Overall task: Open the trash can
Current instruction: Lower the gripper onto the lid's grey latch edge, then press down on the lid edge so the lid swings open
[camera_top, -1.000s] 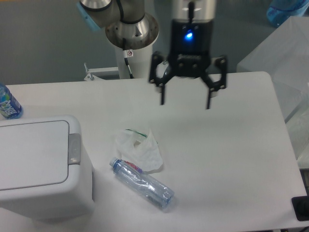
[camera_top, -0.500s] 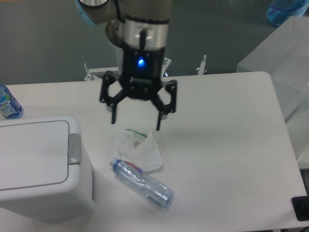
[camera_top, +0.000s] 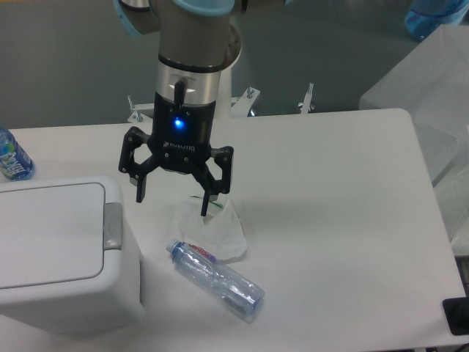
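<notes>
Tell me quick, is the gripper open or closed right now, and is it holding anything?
Gripper: open, fingers spread wide, holding nothing; it hangs above the table just right of the trash can, whose lid is down.

Litter on the white counter (camera_top: 344, 191)

A crumpled white plastic bag (camera_top: 220, 231) touches a clear plastic bottle (camera_top: 216, 279) lying on its side; a blue-labelled bottle (camera_top: 12, 158) stands at the far left edge.

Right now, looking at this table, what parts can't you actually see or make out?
- The trash can: its left side is cut off by the picture's edge, and its closed lid hides the inside.
- The crumpled plastic bag: the gripper covers its upper part.
- The blue bottle at far left: cut off by the edge, label too small to read.
</notes>
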Robot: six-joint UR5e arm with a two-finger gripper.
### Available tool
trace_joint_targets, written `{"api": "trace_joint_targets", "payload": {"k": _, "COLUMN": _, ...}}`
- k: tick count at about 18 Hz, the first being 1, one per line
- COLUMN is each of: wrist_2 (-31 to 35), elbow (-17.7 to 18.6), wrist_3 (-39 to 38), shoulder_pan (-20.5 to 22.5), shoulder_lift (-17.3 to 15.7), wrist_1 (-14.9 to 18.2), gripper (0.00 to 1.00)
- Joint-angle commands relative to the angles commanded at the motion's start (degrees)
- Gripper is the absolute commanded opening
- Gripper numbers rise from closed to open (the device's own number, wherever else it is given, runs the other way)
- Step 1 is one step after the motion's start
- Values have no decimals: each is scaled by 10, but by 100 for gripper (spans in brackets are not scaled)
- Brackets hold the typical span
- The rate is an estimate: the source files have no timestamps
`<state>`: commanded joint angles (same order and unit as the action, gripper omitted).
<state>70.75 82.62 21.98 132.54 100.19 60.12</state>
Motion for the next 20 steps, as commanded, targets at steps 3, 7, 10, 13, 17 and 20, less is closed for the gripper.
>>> {"api": "trace_joint_targets", "payload": {"k": 3, "wrist_2": 0, "elbow": -1, "wrist_3": -15, "shoulder_pan": -9, "shoulder_lift": 9, "wrist_1": 0, "gripper": 100}}
{"api": "trace_joint_targets", "payload": {"k": 7, "wrist_2": 0, "elbow": -7, "wrist_3": -47, "shoulder_pan": -19, "shoulder_lift": 19, "wrist_1": -1, "gripper": 100}}
{"api": "trace_joint_targets", "payload": {"k": 10, "wrist_2": 0, "elbow": -5, "wrist_3": -62, "shoulder_pan": -24, "shoulder_lift": 26, "wrist_1": -23, "gripper": 100}}
{"api": "trace_joint_targets", "payload": {"k": 13, "wrist_2": 3, "elbow": -2, "wrist_3": -79, "shoulder_pan": -35, "shoulder_lift": 34, "wrist_1": -44, "gripper": 100}}
{"api": "trace_joint_targets", "payload": {"k": 17, "wrist_2": 3, "elbow": 0, "wrist_3": -80, "shoulder_pan": -37, "shoulder_lift": 39, "wrist_1": -45, "gripper": 100}}
{"api": "trace_joint_targets", "payload": {"k": 20, "wrist_2": 3, "elbow": 2, "wrist_3": -80, "shoulder_pan": -40, "shoulder_lift": 40, "wrist_1": -45, "gripper": 100}}
